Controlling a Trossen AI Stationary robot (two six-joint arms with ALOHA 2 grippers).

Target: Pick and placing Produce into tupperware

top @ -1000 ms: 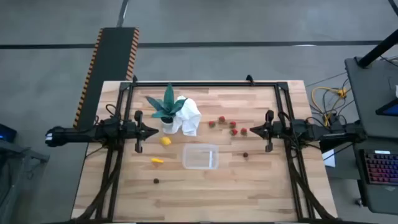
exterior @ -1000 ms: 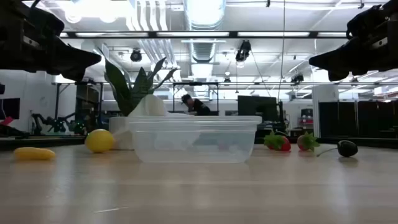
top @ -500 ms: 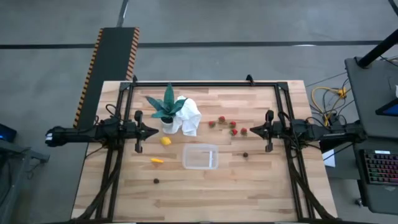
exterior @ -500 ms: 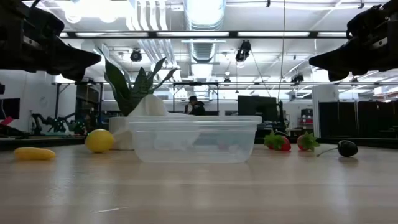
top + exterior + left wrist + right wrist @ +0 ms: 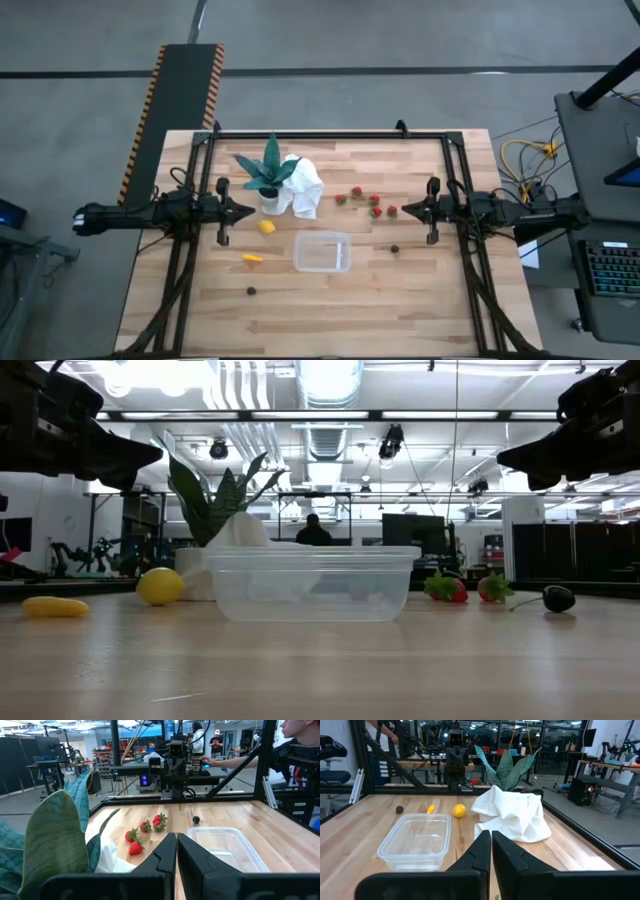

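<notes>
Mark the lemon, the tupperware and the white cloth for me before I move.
lemon (image 5: 266, 227): high view, middle of the fruit.
tupperware (image 5: 321, 266): high view, near rim.
white cloth (image 5: 516, 815): right wrist view, middle of the crumpled heap.

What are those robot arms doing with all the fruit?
Nothing yet. The left gripper and right gripper hang above the table's two sides, fingers shut and empty. The tupperware sits empty in the middle. The strawberries, the lemon and the other pieces lie on the table around it.

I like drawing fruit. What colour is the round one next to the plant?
The lemon is yellow, clearest in the low view.
</notes>
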